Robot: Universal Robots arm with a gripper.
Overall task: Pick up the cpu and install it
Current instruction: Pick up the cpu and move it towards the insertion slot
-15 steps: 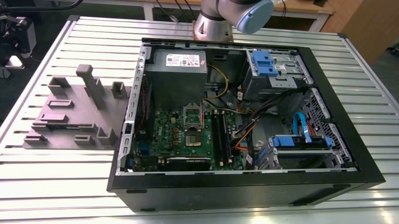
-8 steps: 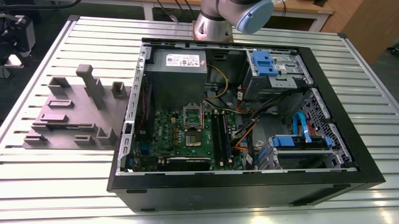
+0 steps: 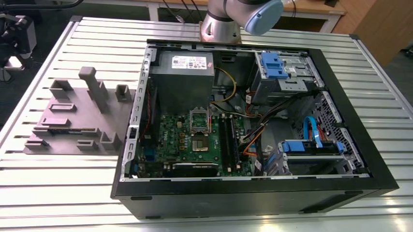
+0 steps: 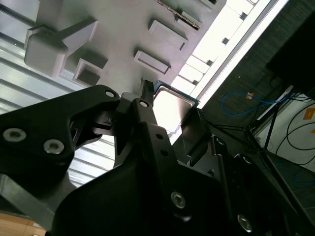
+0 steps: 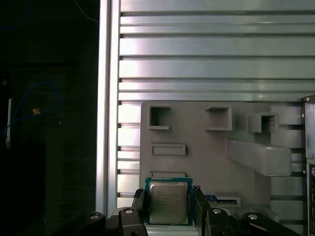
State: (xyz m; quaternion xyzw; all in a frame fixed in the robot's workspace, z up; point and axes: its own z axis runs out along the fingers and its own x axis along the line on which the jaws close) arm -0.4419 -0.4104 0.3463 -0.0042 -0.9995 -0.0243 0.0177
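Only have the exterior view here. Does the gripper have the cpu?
Observer: Yes. In the first wrist view the small flat square chip with a silvery metal top, the cpu, sits clamped between the fingers of the black gripper.
Operator: Which face is out?
Observer: The metal top faces that camera, with its thin green edge showing above and at both sides.
Operator: What's behind it?
Observer: The grey moulded fixture tray with its empty pockets, lying on the ribbed metal table.
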